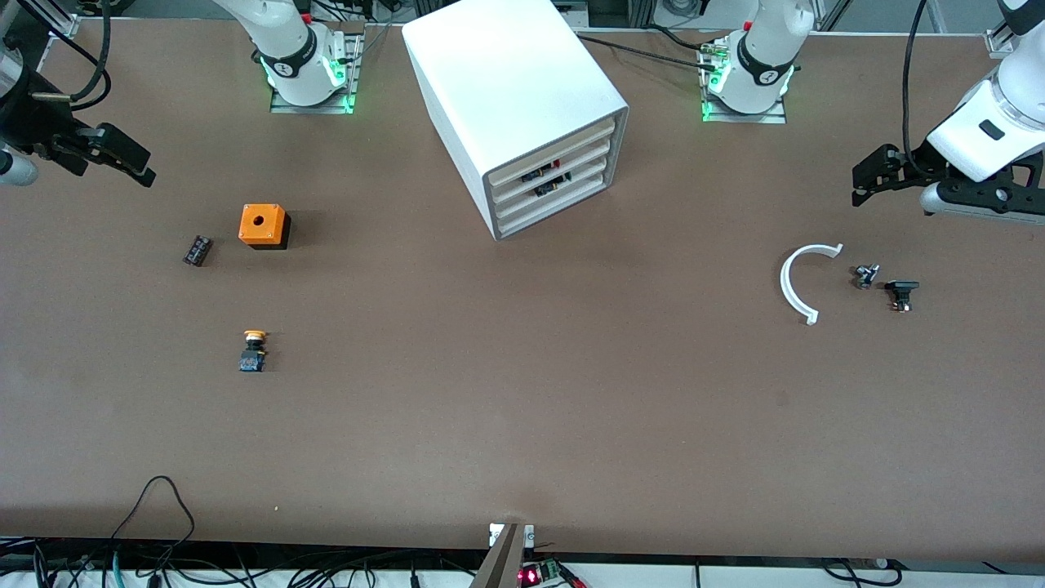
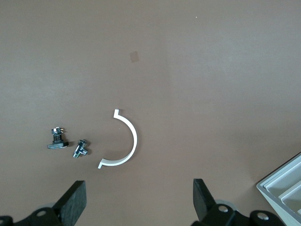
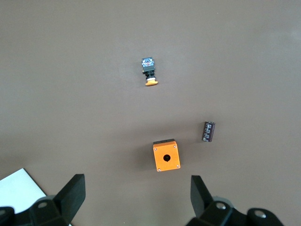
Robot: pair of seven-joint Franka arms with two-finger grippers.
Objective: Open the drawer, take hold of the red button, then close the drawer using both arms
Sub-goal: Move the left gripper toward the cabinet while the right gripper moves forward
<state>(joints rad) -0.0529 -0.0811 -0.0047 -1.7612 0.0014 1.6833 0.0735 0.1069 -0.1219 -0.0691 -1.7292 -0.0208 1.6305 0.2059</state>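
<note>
The white cabinet stands in the middle of the table between the two arm bases. Its four white tray drawers are all pushed in. Small dark and red parts show through the gaps of the middle drawers; the red-capped button itself is hidden. My left gripper hangs open and empty over the left arm's end of the table, and its open jaws show in the left wrist view. My right gripper hangs open and empty over the right arm's end, and also shows in the right wrist view.
Toward the right arm's end lie an orange box with a hole, a small black cylinder and an orange-capped button. Toward the left arm's end lie a white curved strip and two small metal parts.
</note>
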